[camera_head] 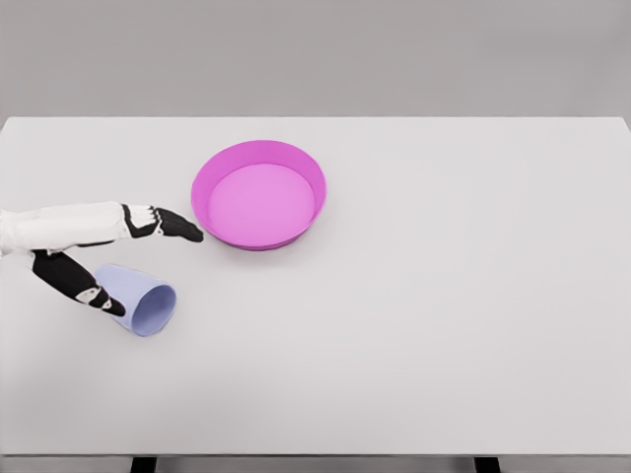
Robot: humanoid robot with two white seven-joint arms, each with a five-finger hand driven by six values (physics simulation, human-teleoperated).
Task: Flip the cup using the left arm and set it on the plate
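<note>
**Reaching for a tipped cup**

Spreading wide, the left hand [108, 261] comes in from the left edge with its dark digits parted: the upper finger [177, 227] points right toward the plate, its tip just short of the rim, while the lower digits [84, 286] angle down against the closed end of the cup. It holds nothing yet; the lower digits seem to touch the cup's wall, though whether they press or merely overlap it in this view cannot be told.

The cup [146, 301] lies on its side on the worktop [444, 325], near-left in the scene, its open mouth facing right and toward the near edge. It looks like a thin, smooth, pale blue plastic tumbler: probably light and stiff, slick, and prone to roll if nudged sideways. A sound hold would likely be across the middle of the wall, thumb on one side and fingers opposite, leaving the wrist room to turn it upright; gripping near the rim risks it slipping out.

The plate [317, 192], a magenta dish with a raised rim, sits empty just beyond and to the right of the hand, a short carry from the cup.

The right arm does not show.
</note>
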